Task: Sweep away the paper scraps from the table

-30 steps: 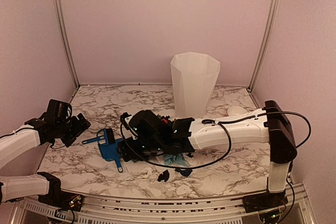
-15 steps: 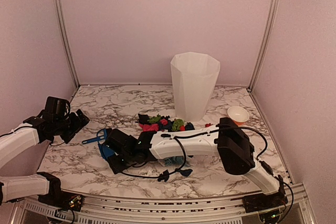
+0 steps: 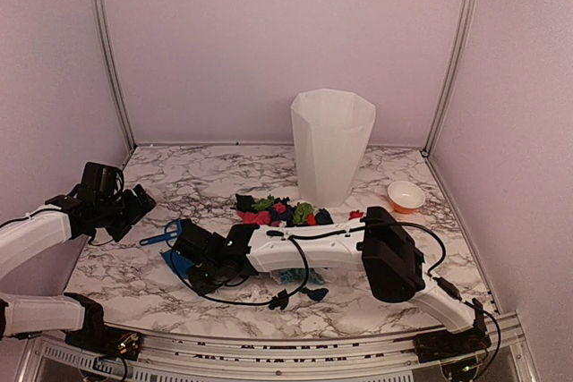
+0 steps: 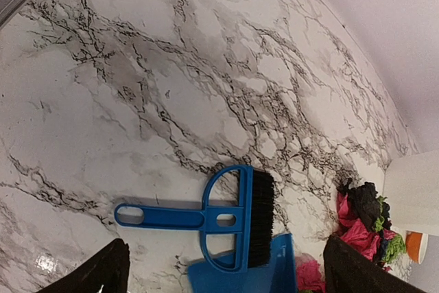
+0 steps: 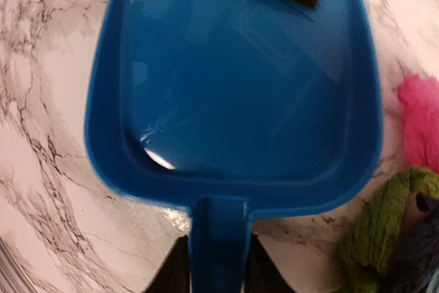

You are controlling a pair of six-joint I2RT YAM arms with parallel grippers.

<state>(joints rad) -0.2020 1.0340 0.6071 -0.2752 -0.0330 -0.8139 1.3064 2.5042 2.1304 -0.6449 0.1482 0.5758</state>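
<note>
Right gripper [image 5: 219, 269]: I saw it clamped on the dustpan [image 5: 233, 94] handle, paper scraps [image 5: 417, 125] just to its right.
Left gripper [image 4: 226, 276]: spread wide.
Brush [image 4: 259, 219]: whole from left wrist; right wrist caught bristles and a bit of blue frame only.

worktop [image 3: 197, 176]: one
paper scraps [image 3: 273, 210]: lots, too many and too bunched up to count
scrap colours: at least four, black, pink-red, green and light blue
dustpan [image 5: 233, 94]: one
brush [image 4: 236, 217]: one
tall white bin [image 3: 331, 145]: one
little bowl [image 3: 406, 195]: one
robot arms: two, left arm [image 3: 27, 239] and right arm [image 3: 313, 243]
pincers: two, left pincer [image 3: 141, 201] and right pincer [image 5: 218, 265]
</note>
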